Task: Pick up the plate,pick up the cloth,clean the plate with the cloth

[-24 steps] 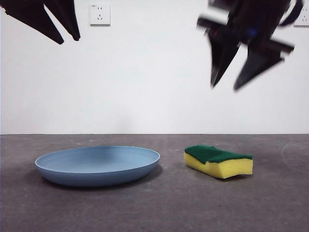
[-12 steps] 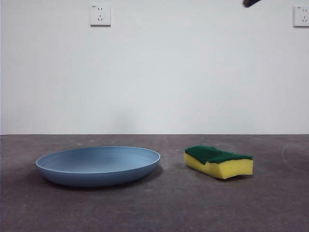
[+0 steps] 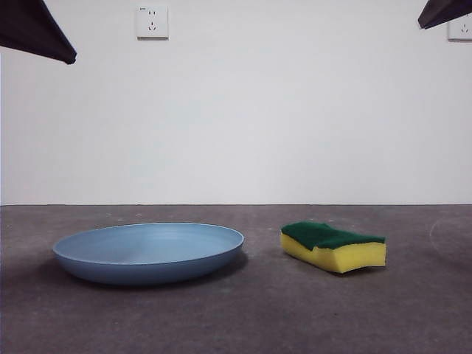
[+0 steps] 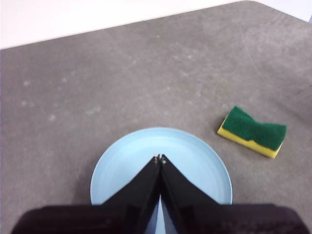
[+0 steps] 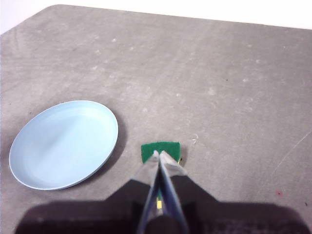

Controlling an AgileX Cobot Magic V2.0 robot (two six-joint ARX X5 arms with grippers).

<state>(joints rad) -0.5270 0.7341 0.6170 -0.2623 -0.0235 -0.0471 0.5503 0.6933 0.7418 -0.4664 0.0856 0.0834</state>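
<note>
The grey, speckled table (image 3: 243, 317) carries both task items, set apart with bare surface between them. The wide, shallow, round light-blue plastic plate (image 3: 148, 252) rests flat on the table. The small block-shaped yellow sponge with a dark green scouring top (image 3: 333, 246) lies flat beside the plate, not touching it. The left gripper (image 4: 160, 159) hangs high above the plate, jaws pressed together and holding nothing. The right gripper (image 5: 159, 155) hangs high above the sponge, jaws likewise closed and empty. A white wall socket (image 3: 152, 22) is mounted on the wall behind.
</note>
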